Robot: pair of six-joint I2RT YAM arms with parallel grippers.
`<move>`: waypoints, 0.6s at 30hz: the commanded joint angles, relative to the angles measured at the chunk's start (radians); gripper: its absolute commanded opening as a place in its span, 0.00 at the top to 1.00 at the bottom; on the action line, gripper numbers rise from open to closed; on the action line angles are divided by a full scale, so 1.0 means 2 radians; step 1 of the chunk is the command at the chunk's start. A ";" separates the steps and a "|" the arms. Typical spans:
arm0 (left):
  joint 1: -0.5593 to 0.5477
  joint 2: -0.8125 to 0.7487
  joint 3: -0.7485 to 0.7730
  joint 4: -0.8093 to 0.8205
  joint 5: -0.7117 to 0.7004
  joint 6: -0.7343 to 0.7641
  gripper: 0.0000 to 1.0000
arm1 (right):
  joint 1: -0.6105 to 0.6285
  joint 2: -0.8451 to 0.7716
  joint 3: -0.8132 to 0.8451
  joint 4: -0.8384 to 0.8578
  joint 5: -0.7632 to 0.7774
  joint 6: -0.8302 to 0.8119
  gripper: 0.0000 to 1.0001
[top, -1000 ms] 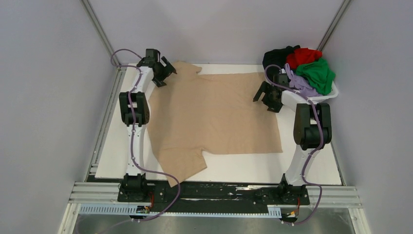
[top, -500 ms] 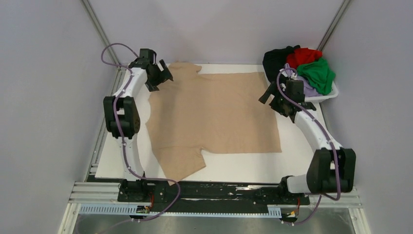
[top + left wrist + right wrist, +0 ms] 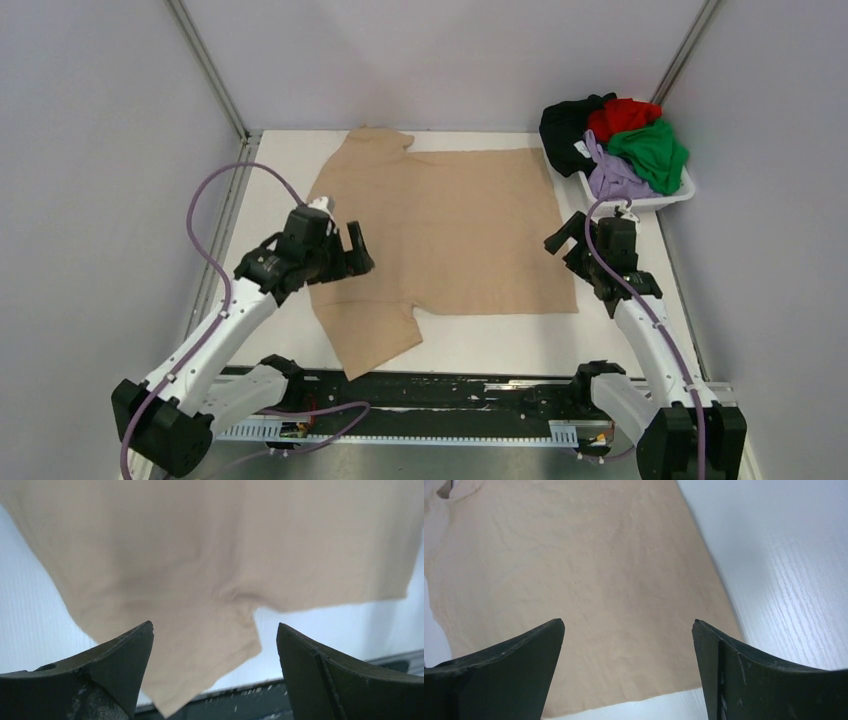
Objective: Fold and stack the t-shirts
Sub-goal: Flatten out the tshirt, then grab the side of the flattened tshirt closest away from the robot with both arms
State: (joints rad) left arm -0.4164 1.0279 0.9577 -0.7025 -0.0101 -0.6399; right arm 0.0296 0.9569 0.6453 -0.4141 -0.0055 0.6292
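While flat, t-shirt (image 3: 440, 225) beneath left pincer (image 3: 215, 626)

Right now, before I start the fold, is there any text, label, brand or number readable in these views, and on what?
No readable text in any view.
Tan t-shirt: plain, no print or tag showing.
Piled shirts in the white basket: plain colours, no print visible.
Left hand and right hand, both open: no marking legible.
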 commanded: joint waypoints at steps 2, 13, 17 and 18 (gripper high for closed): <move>-0.072 -0.078 -0.100 -0.071 0.034 -0.056 0.00 | -0.003 -0.037 -0.017 0.005 0.031 0.008 0.00; -0.252 -0.070 -0.160 -0.139 0.007 -0.162 0.01 | -0.003 -0.041 -0.021 -0.008 0.050 0.004 0.00; -0.263 -0.010 -0.174 -0.120 0.009 -0.170 0.13 | -0.003 -0.039 -0.025 -0.009 0.052 0.002 0.00; -0.264 0.002 -0.175 -0.116 0.009 -0.172 0.15 | -0.004 -0.039 -0.025 -0.008 0.051 0.002 0.00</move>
State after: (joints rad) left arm -0.9295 0.9478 0.6334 -0.9436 0.0277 -0.9249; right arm 0.0292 0.8822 0.6022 -0.4316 0.0738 0.6312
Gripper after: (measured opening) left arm 0.897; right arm 0.998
